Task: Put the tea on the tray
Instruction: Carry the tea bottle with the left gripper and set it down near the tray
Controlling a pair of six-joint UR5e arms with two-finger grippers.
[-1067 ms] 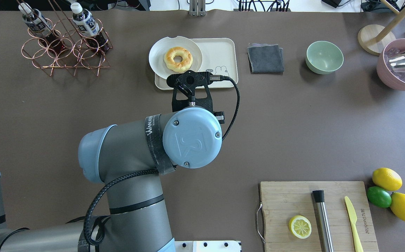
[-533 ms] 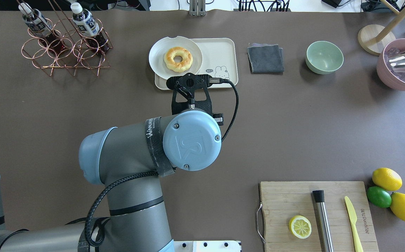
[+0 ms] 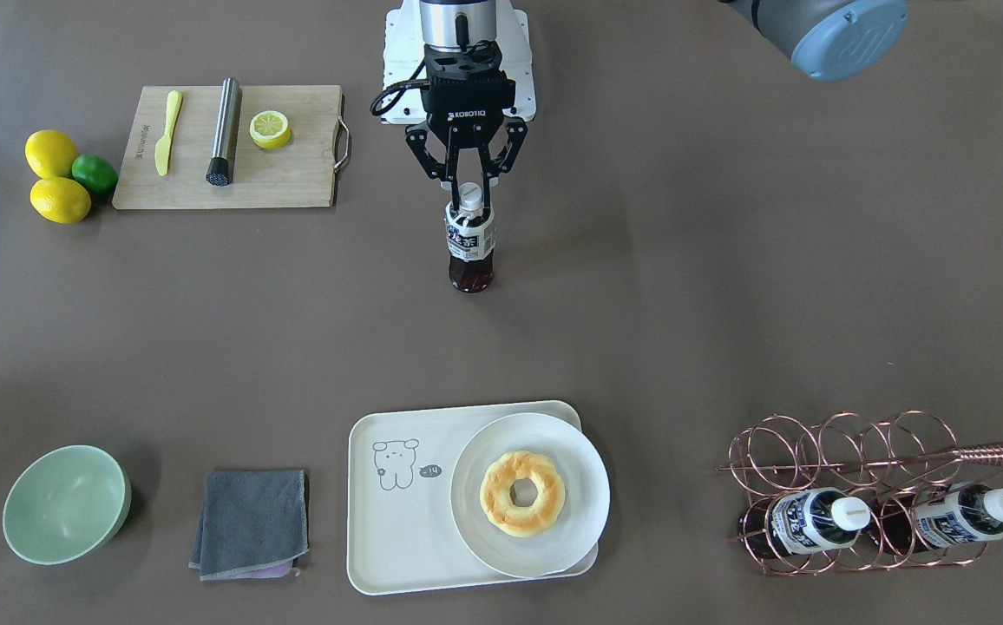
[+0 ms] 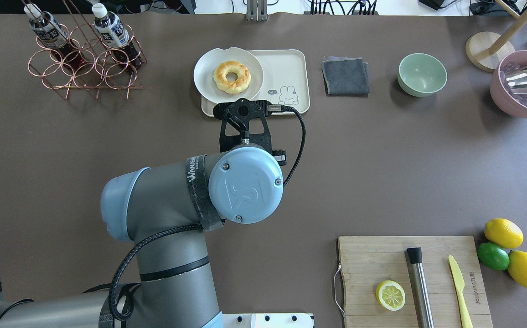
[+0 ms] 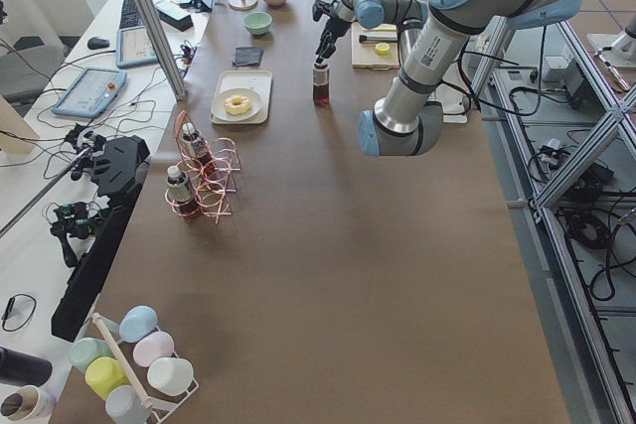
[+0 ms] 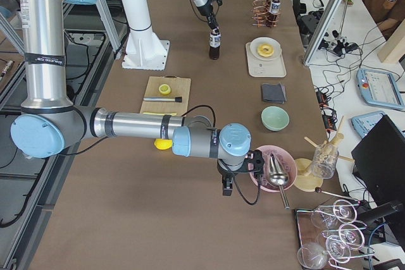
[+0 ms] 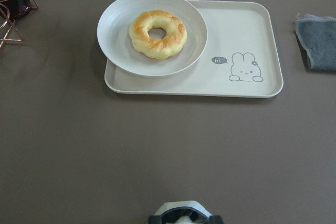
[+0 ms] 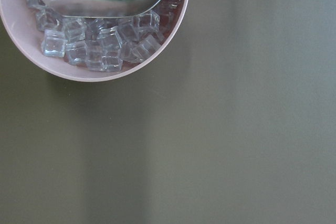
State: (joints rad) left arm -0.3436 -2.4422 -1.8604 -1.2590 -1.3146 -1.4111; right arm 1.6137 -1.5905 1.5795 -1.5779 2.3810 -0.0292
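Observation:
My left gripper (image 3: 469, 193) is opening around the white cap and neck of a tea bottle (image 3: 470, 247). The bottle is upright at the table's middle, well short of the tray; I cannot tell whether the base touches the table. In the overhead view my wrist hides the bottle. The cream tray (image 3: 397, 529) lies on the far side, also in the left wrist view (image 7: 241, 30), and carries a white plate (image 3: 584, 456) with a doughnut (image 3: 522, 493). My right gripper (image 6: 228, 188) hangs beside a pink ice bowl; I cannot tell whether it is open or shut.
A copper wire rack (image 3: 857, 451) holds two more tea bottles. A grey cloth (image 3: 250, 521) and a green bowl (image 3: 66, 503) lie beside the tray. A cutting board (image 3: 293, 187) with knife, steel rod and lemon half sits near the robot. The pink bowl (image 4: 505, 98) holds ice.
My left wrist has shifted slightly back toward the robot and a little left, away from the tray. The left gripper has opened a little. Nothing else has moved.

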